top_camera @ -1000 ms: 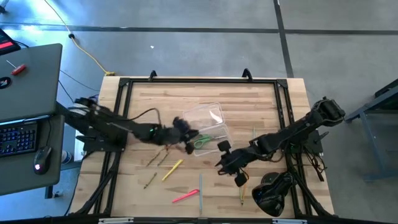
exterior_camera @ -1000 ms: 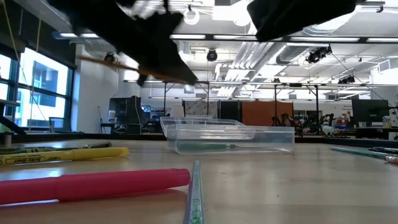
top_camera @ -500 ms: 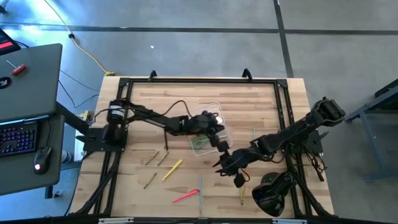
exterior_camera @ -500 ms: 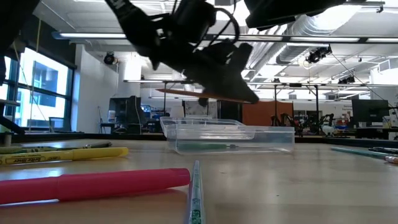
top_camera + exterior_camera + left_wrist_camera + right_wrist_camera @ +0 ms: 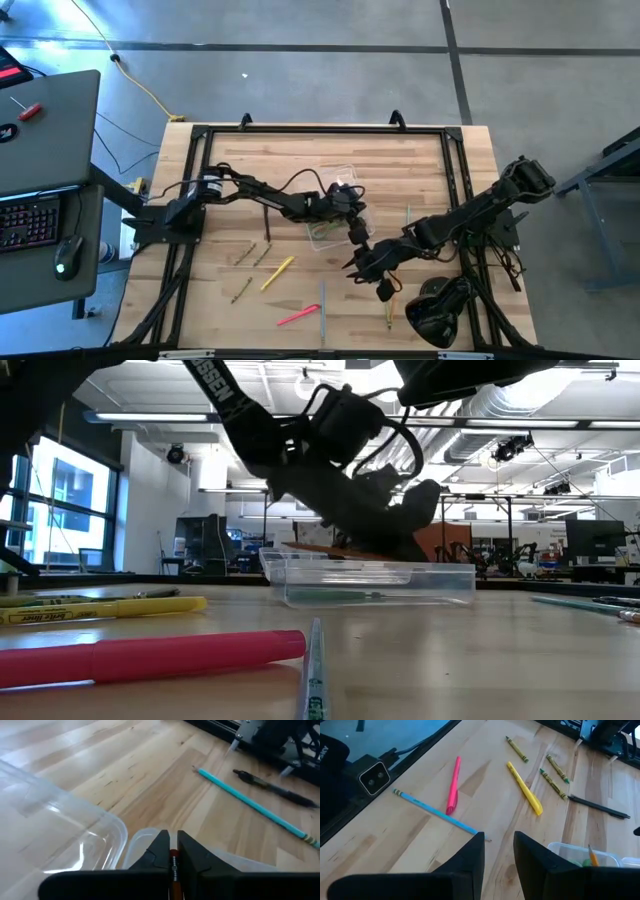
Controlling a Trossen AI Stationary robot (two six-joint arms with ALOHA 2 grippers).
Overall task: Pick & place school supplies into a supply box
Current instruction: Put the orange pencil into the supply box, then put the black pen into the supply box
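While the left gripper (image 5: 352, 208) hangs over the supply box (image 5: 335, 205) near the middle of the table (image 5: 420, 160), its fingers (image 5: 159, 851) are pinched tight on an orange pencil (image 5: 173, 865), whose eraser end shows between them in the left wrist view. In the low view the pencil (image 5: 315, 547) lies nearly level, just at the clear box's rim (image 5: 370, 565). Inside the box something green (image 5: 322, 232) rests on the bottom; the arm covers most of it from above, so its shape is hard to make out. The right wrist view shows a pencil tip (image 5: 592, 855) standing up at the box edge.

Outside the box, on the table's near half, lie a yellow marker (image 5: 277, 272), a pink pen (image 5: 298, 316), a light blue pencil (image 5: 322, 300) and three thin crayons (image 5: 250, 257). A second light blue pencil (image 5: 252, 805) and a dark pen (image 5: 272, 791) lie beyond the box, toward the right side.

The right gripper (image 5: 366, 275) hovers just beside the box's near right corner, fingers parted and holding nothing. A bulky black object (image 5: 437, 312) sits at the table's near right corner.
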